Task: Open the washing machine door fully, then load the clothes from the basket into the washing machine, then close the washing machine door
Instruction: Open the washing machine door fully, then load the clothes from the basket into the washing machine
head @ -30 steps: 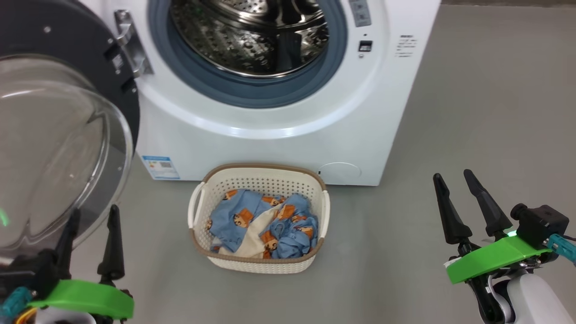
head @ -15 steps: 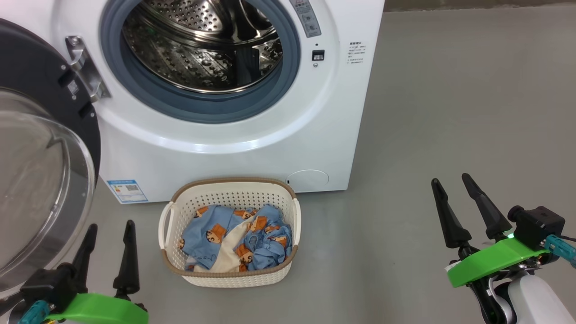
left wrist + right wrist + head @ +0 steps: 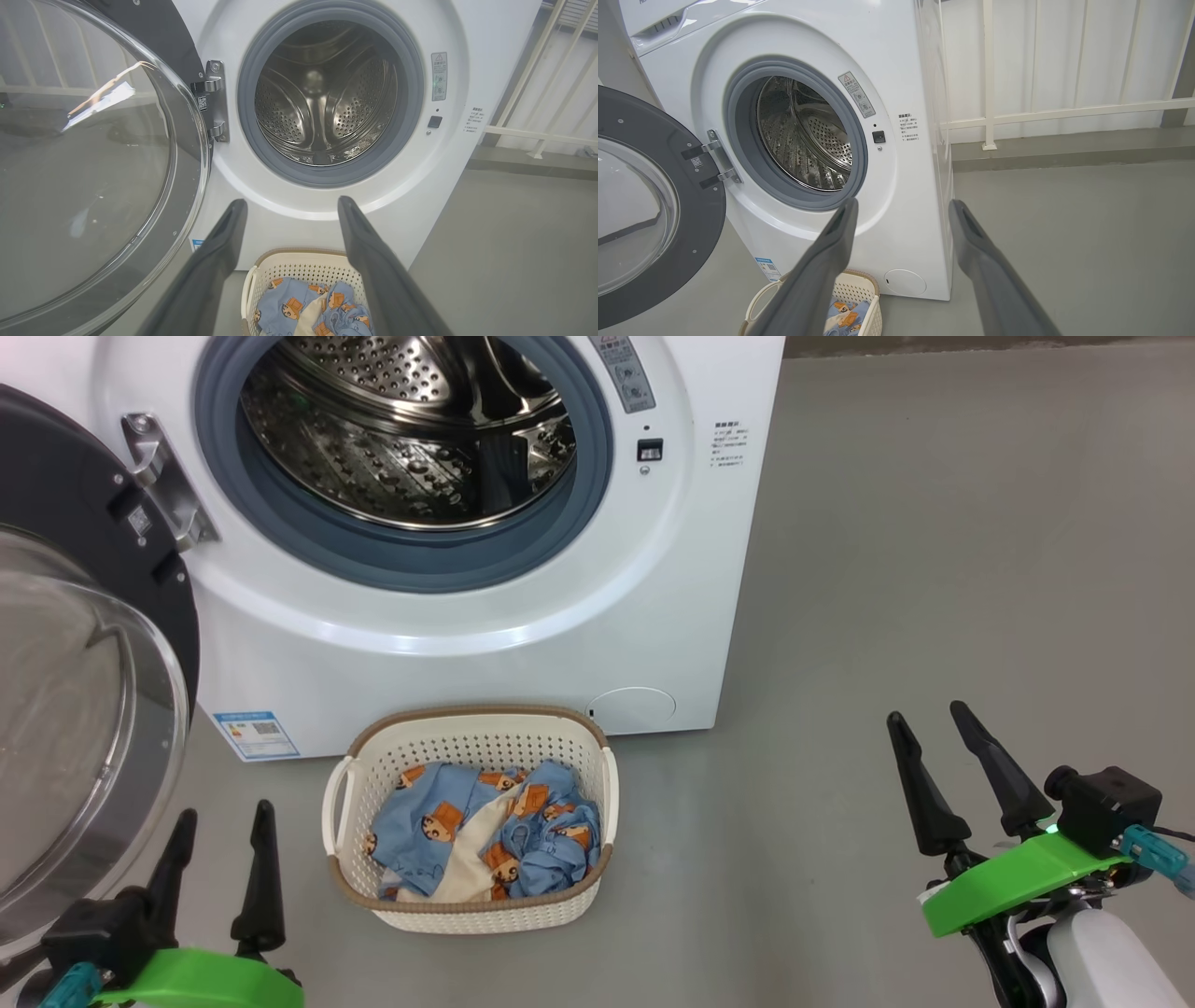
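Jaws on our left gripper [image 3: 227, 810] stood wide apart with nothing between them. It hung low at our left, above the floor [image 3: 887, 569], close by the lower edge of the washing machine door [image 3: 84, 691] and to the left of the basket [image 3: 485, 714]. Our right gripper [image 3: 926, 712] was likewise spread open and empty, well apart from the basket on its other side, with its fingers over bare floor.

Between the two grippers, nearer the left one, the basket sat on the floor just in front of the washing machine [image 3: 467, 653]. Its far rim lay close under the machine's white front. The clothes [image 3: 467, 831] lay crumpled inside the basket, blue cloth with a cream fold running through the middle. From our left wrist view, the fingers framed the basket's far end and the clothes below the drum opening.

The door was swung out to our left on its metal hinge [image 3: 159, 476], its clear glass bowl bulging toward us inside the black ring. Behind it the grey gasket [image 3: 411, 565] circled the perforated steel drum [image 3: 401, 439], in which we saw no garment. A blue label [image 3: 254, 735] was stuck low on the machine's front, left of the basket. A round cap [image 3: 632, 707] sat low on the right. Our right wrist view showed a pale railing [image 3: 1017, 116] beyond the machine.
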### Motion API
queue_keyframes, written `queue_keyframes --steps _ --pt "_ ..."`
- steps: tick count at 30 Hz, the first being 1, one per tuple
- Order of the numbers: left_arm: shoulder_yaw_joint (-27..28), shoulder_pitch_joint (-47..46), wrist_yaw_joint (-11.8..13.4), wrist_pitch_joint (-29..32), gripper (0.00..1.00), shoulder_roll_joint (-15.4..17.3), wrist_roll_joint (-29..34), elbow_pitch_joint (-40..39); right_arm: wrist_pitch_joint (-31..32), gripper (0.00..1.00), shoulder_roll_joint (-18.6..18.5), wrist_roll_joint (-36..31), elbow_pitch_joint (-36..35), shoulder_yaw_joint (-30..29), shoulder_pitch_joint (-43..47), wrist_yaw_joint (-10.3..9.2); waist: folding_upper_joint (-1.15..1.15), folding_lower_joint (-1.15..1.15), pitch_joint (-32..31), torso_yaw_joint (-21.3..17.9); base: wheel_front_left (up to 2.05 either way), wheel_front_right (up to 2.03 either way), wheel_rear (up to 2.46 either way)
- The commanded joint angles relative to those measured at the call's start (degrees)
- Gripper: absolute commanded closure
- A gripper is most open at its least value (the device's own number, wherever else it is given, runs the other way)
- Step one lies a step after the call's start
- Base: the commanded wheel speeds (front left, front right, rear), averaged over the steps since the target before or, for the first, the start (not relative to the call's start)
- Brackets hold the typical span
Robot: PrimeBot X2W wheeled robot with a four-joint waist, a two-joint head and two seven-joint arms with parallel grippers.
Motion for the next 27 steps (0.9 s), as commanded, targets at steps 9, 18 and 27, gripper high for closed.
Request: queue_keyframes --steps 9,18,27 --pt "2.2 -2.2 -0.7 -0.7 0.00 1.0 0.2 -0.3 -0.7 0.00 -1.0 -0.2 -1.0 2.0 -0.8 0.09 0.00 0.00 -0.1 0.3 0.00 0.00 0.00" --pt "2.0 -2.1 -0.4 -0.7 0.00 1.3 0.6 -0.1 -0.7 0.00 -1.1 -0.1 -1.0 2.1 -0.8 0.09 0.00 0.00 -0.2 0.1 0.01 0.00 -0.01" --pt "1.8 -2.4 -0.2 -0.5 0.00 1.6 0.4 -0.3 -0.7 0.00 -1.1 -0.3 -1.2 1.6 -0.8 0.09 0.00 0.00 0.2 0.2 0.79 -0.69 -0.10"
